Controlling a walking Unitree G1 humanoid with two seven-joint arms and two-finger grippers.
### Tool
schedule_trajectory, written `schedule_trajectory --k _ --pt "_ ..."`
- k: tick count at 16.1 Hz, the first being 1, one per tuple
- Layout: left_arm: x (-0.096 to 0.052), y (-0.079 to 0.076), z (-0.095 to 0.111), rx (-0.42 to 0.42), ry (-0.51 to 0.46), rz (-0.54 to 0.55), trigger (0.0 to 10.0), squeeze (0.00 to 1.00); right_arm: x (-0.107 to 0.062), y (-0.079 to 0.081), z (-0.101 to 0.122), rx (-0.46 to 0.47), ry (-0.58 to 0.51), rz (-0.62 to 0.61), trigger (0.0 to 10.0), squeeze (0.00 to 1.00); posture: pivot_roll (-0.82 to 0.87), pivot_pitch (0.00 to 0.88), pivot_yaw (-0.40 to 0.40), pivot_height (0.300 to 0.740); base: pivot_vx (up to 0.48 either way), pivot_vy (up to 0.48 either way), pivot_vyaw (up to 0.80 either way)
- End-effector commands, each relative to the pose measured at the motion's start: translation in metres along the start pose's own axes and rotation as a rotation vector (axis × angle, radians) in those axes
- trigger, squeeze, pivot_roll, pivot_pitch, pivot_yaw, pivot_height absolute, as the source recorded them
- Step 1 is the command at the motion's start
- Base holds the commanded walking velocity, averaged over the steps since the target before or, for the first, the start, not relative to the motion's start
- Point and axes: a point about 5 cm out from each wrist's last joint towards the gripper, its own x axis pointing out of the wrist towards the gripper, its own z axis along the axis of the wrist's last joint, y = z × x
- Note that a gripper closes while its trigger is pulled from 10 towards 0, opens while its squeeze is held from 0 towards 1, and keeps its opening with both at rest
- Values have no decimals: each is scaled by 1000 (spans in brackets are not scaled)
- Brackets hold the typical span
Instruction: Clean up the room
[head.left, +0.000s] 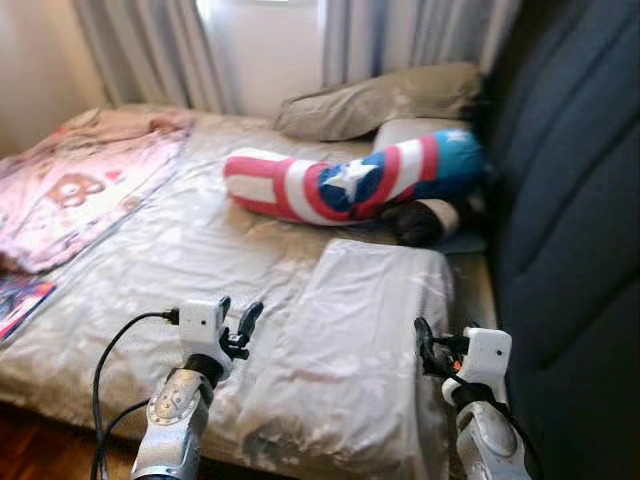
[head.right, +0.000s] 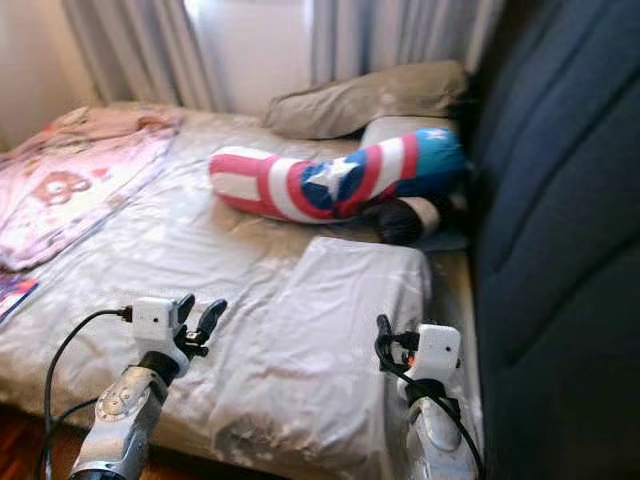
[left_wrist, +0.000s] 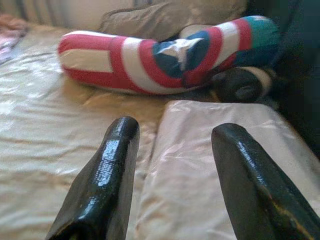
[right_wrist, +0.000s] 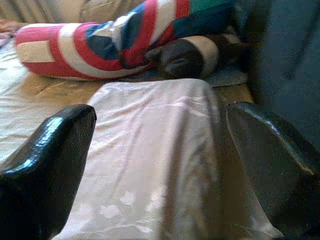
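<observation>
our folded sheet (head.left: 350, 350) lies lower centre on the bed (head.left: 180, 260), long axis running up-frame, between our left gripper (head.left: 238, 330) and right gripper (head.left: 425, 345), both spread wide and empty; the right sits nearer its edge.

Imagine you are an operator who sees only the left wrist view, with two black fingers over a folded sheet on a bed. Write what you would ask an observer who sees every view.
Operator: What lies on the bed's far left?
Observer: A pink blanket is spread there.
Operator: Where is the right gripper?
Observer: The right gripper hovers at the right edge of the folded sheet, fingers open.
Operator: And my left gripper?
Observer: The left gripper is open, near the sheet's left edge.
Operator: What is behind the striped bolster?
Observer: A tan pillow lies behind the bolster, with grey curtains at the window.
</observation>
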Motion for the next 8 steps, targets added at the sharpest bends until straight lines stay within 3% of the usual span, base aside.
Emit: schedule_trajectory --k 1,3,5,8 --pt "-1 -2 -3 -21 22 0 10000 0 0 -4 1 -7 -1 -11 10000 0 -31 13 -19 738 0 0 0" --pt "-1 -2 -4 -23 26 0 10000 0 0 -4 0 2 2 -16 10000 0 -30 8 -18 738 0 163 0" --pt "0 -2 -4 -17 32 2 10000 0 0 -5 -2 10 23 -27 10000 0 -30 5 -17 738 0 480 -706" --pt "1 0 -2 -3 28 4 10000 0 1 -4 -2 7 27 -26 10000 0 -27 13 -17 738 0 0 -775"
